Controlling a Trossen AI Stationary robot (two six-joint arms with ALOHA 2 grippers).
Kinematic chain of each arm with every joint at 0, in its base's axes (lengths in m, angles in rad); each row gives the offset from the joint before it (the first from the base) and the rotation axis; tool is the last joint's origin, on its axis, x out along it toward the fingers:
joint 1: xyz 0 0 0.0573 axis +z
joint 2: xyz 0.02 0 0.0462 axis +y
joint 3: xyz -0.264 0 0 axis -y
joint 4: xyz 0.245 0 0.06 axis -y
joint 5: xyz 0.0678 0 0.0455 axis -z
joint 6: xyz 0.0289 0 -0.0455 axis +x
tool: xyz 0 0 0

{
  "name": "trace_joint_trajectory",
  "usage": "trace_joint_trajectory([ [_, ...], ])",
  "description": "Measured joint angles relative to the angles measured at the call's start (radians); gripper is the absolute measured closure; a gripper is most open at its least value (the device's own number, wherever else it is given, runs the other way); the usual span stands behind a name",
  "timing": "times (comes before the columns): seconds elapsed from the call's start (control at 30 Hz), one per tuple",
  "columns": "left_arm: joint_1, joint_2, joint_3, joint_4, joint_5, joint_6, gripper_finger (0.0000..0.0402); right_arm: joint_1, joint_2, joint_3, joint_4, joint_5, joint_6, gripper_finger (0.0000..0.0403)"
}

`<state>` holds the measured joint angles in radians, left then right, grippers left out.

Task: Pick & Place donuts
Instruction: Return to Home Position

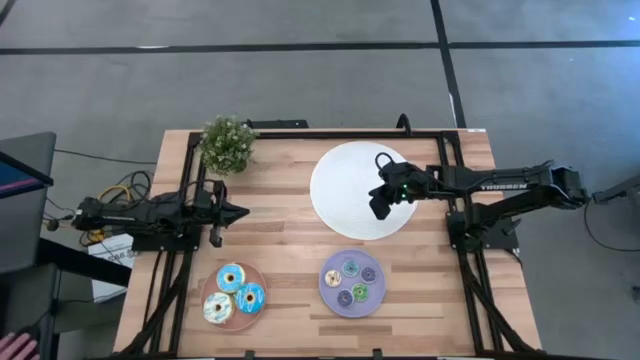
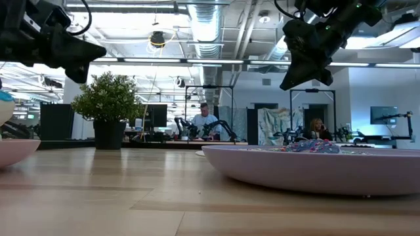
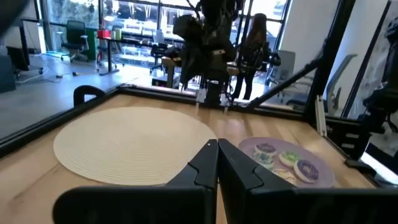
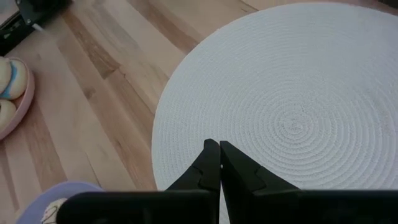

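Three larger donuts (image 1: 234, 293) with blue and white icing lie on a pink plate (image 1: 206, 284) near the table's front left. Several tiny donuts (image 1: 352, 281) lie on a purple plate (image 1: 328, 293) at the front middle; they also show in the left wrist view (image 3: 283, 157). My right gripper (image 1: 379, 207) hovers shut and empty above the right part of the white round mat (image 1: 345, 190), which also shows in the right wrist view (image 4: 292, 99). My left gripper (image 1: 243, 211) is shut and empty, held above the table at the left, pointing toward the mat.
A small leafy potted plant (image 1: 226, 143) stands at the table's far left corner. A black frame (image 1: 455, 160) runs along the table's edges. Bare wood lies between the mat and the two plates. People sit in the room beyond the table (image 2: 205, 120).
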<state>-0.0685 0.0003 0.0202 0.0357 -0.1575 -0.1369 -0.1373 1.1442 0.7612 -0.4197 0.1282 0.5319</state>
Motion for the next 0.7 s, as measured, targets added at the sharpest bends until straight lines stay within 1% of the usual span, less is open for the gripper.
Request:
trace_joint_trajectory([
  [0.23,0.0,0.011,0.004,-0.027,0.058,0.024,0.0401,-0.003,0.0,0.0,0.016,-0.002,-0.1,0.0403],
  [0.6,0.0,0.012,0.004,-0.032,0.057,0.023,0.0401,0.05,0.0,-0.001,0.019,-0.002,-0.286,0.0403],
  [0.7,0.0,0.012,0.004,-0.033,0.057,0.022,0.0401,0.058,-0.033,-0.055,0.076,-0.003,-0.312,0.0403],
])
